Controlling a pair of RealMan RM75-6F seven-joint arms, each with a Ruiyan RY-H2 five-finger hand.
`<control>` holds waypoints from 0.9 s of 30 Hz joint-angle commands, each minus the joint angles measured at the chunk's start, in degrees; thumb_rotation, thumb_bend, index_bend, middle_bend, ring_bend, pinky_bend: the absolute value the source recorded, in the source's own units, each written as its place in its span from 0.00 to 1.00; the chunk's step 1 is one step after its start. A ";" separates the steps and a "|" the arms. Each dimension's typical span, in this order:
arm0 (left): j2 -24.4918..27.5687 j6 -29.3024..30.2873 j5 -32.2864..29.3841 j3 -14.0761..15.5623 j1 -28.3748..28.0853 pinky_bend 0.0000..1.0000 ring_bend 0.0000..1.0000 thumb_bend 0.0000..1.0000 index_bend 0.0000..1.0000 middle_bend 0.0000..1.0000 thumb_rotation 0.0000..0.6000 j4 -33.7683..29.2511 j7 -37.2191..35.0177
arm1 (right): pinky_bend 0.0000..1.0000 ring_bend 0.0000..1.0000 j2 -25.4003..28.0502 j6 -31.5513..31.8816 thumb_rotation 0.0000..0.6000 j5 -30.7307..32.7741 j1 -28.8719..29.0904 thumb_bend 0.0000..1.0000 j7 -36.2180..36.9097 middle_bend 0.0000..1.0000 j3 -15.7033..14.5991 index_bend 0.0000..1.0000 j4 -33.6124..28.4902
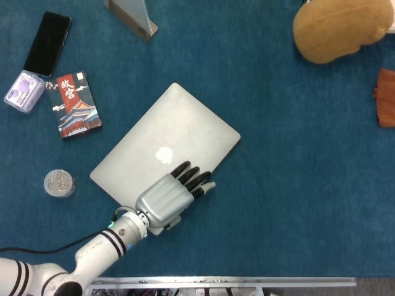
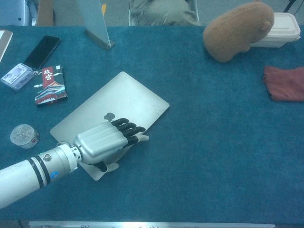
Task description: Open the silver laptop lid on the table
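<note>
The silver laptop (image 1: 179,132) lies slantwise in the middle of the blue table, also seen in the chest view (image 2: 123,97). My left hand (image 1: 166,200) is at its near right edge, with dark fingers (image 2: 126,129) lying on top of the lid and the thumb visible above that edge. Under the hand a pale wedge (image 2: 97,172) shows, which is the near corner of the closed laptop. The right hand does not appear in either view.
A black phone (image 1: 47,43), a purple case (image 1: 23,91), a picture card box (image 1: 77,105) and a round tin (image 1: 59,183) lie left of the laptop. A brown plush (image 1: 339,28), a red cloth (image 1: 386,98) and a white container (image 2: 285,28) are on the right. A clear stand (image 1: 133,15) is behind.
</note>
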 commanded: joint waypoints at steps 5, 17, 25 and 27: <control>3.04 0.05 -1.09 -1.56 -0.99 0.00 0.00 0.32 0.00 0.00 1.00 -2.57 0.05 | 0.03 0.00 0.27 0.54 0.85 -0.20 -0.17 0.31 -0.14 0.11 0.15 0.00 -0.66; 10.71 -0.81 -11.72 -11.42 -5.44 0.00 0.00 0.31 0.00 0.00 0.07 -8.25 -4.33 | 0.03 0.00 0.56 1.29 0.85 -0.62 -0.61 0.31 0.65 0.11 0.18 0.00 -0.97; 8.38 -0.09 -19.68 -15.50 -8.43 0.00 0.00 0.31 0.02 0.00 0.00 -1.66 -6.04 | 0.03 0.00 0.23 0.84 0.85 -0.71 -0.39 0.31 0.95 0.11 0.09 0.00 -0.63; 7.17 0.09 -21.50 -15.93 -9.15 0.00 0.00 0.31 0.07 0.00 0.00 0.98 -6.03 | 0.03 0.00 0.13 0.57 0.85 -0.69 -0.27 0.31 0.95 0.11 0.03 0.00 -0.51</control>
